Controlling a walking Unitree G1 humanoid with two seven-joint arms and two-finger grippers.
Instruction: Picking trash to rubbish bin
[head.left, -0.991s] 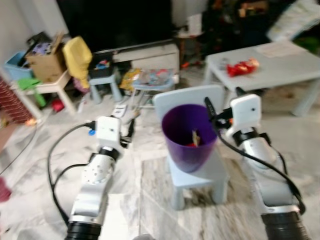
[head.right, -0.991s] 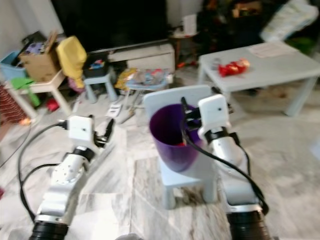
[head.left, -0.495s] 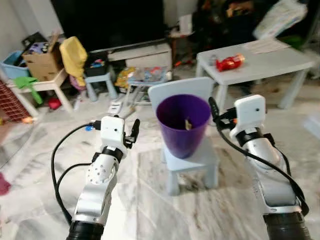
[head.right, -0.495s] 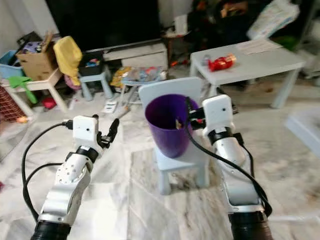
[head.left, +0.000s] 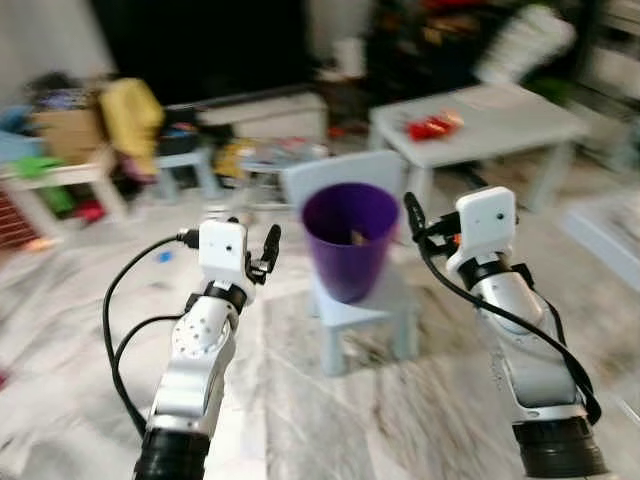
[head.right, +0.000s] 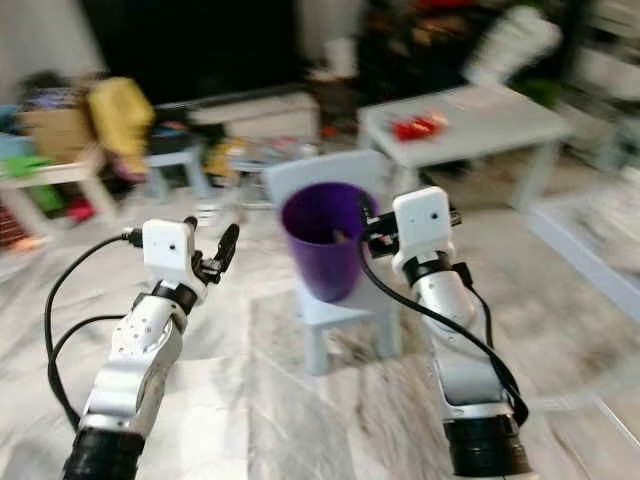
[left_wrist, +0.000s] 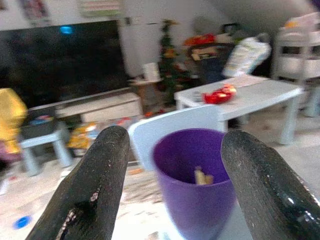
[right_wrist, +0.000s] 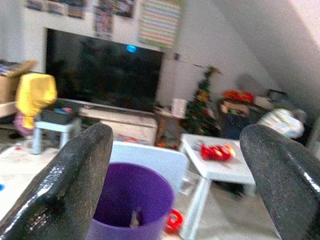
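A purple bin stands on a small pale chair, a scrap of trash lying inside it. The left end effector hangs just left of the bin, fingers spread wide and empty. The right end effector sits beside the bin's right rim, also released and empty. Behind the bin, a red wrapper lies on a white surface.

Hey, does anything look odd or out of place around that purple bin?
Yes: the purple bin stands on a small pale blue chair rather than the floor. A red wrapper lies on the white table behind.
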